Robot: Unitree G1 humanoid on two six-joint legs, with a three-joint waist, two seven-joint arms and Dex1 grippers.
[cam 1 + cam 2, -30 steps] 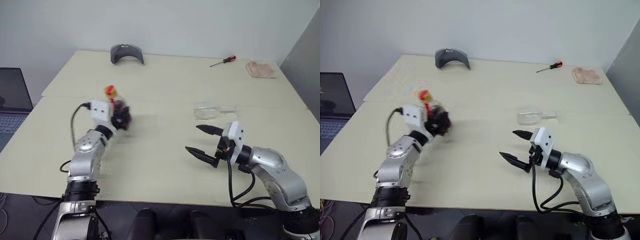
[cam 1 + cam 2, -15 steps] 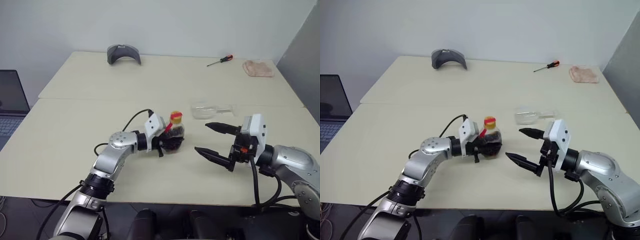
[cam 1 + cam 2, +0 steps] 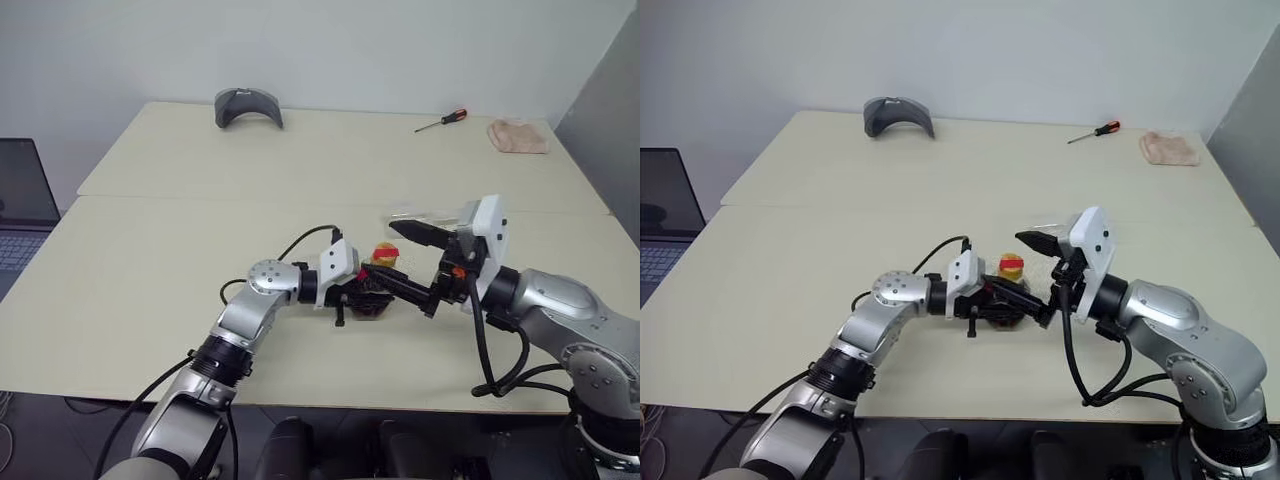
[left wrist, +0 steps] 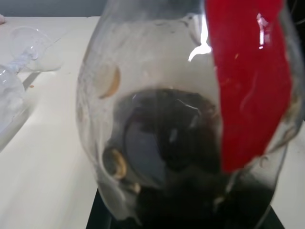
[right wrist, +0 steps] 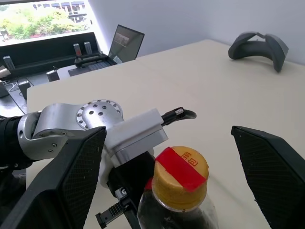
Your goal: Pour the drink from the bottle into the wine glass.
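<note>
From the head cameras, a cream table (image 3: 150, 260) is seen against a pale wall, with a grey headset (image 3: 248, 105), screwdriver (image 3: 445, 120), cloth (image 3: 518, 136) and a laptop (image 3: 22, 205) beside it. The bottle (image 3: 376, 290) is clamped upright by the left gripper (image 3: 362, 297); the right gripper (image 3: 412, 262) is spread wide around its cap. The wine glass (image 3: 425, 214) lies toppled behind.

In the left wrist view, the drink (image 4: 186, 157) is pooled low.

In the right wrist view, a window (image 5: 45, 19) is shown.
</note>
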